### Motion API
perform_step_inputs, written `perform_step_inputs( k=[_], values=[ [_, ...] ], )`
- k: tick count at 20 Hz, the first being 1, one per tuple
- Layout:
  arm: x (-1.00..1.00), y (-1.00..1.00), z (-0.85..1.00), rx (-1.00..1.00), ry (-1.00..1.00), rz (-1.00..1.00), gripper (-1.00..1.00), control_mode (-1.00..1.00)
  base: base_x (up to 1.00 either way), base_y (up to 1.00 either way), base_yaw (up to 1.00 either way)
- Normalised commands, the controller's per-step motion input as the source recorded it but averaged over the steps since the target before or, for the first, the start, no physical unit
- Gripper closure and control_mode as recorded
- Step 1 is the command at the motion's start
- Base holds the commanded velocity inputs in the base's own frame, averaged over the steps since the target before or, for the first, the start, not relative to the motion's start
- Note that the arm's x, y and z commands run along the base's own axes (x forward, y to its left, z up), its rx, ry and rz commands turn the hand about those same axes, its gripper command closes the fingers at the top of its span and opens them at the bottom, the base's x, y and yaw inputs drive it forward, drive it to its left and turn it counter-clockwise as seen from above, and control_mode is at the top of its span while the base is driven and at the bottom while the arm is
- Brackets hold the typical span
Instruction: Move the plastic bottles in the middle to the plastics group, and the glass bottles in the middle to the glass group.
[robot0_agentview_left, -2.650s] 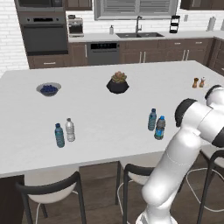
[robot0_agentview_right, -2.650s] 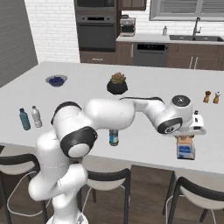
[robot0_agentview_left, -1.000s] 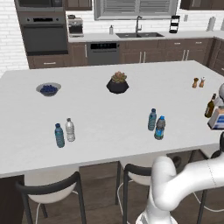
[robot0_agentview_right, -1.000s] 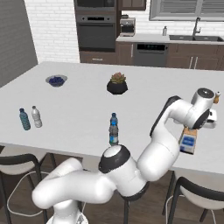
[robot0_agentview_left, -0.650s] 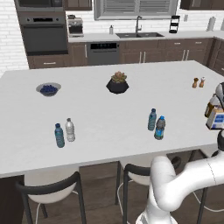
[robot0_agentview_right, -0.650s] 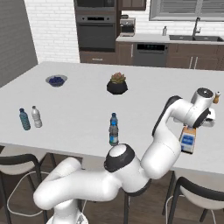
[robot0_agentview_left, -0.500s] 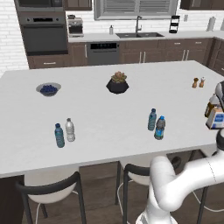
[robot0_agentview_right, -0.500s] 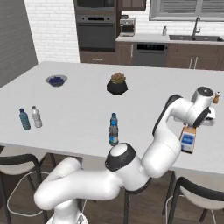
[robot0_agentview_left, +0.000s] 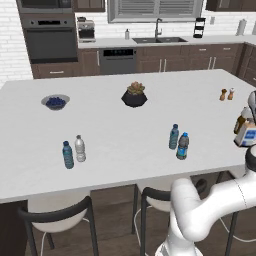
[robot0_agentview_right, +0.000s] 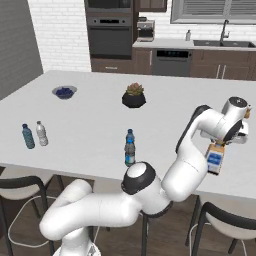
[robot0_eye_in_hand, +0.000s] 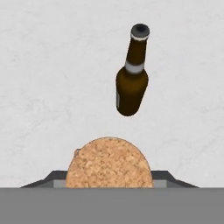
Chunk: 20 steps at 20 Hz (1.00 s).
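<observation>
Moved beside slim brown bottle (robot0_eye_in_hand: 131, 83) — corked square bottle (robot0_agentview_right: 215, 159); gripper (robot0_eye_in_hand: 109, 186) grip unclear.

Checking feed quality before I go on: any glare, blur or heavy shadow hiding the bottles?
Left base view: even flat light, the four water bottles slightly soft, no glare. Hand view: sharp, brown bottle clear, cork stopper cropped by the bottom edge. Right base view: the arm covers part of the corked bottle.

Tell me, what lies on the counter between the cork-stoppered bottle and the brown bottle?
Nothing: in the hand view, bare white counter separates the cork stopper from the brown bottle.
</observation>
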Motion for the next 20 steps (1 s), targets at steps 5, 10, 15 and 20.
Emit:
perform_step_inputs(
  k=[5, 10, 15, 20],
  values=[
    [-0.03, 0.0, 0.0, 0.0, -0.01, 0.0, -1.0, -1.0, 0.0, 0.0, 0.0],
    [-0.25, 0.12, 0.13, 0.0, -0.05, 0.0, -1.0, -1.0, 0.0, 0.0, 0.0],
    [-0.24, 0.64, 0.45, -0.02, -0.05, 0.01, -1.0, -1.0, 0.0, 0.0, 0.0],
    [-0.45, 0.81, 0.32, -0.11, -0.01, 0.02, -1.0, -1.0, 0.0, 0.0, 0.0]
  ],
)
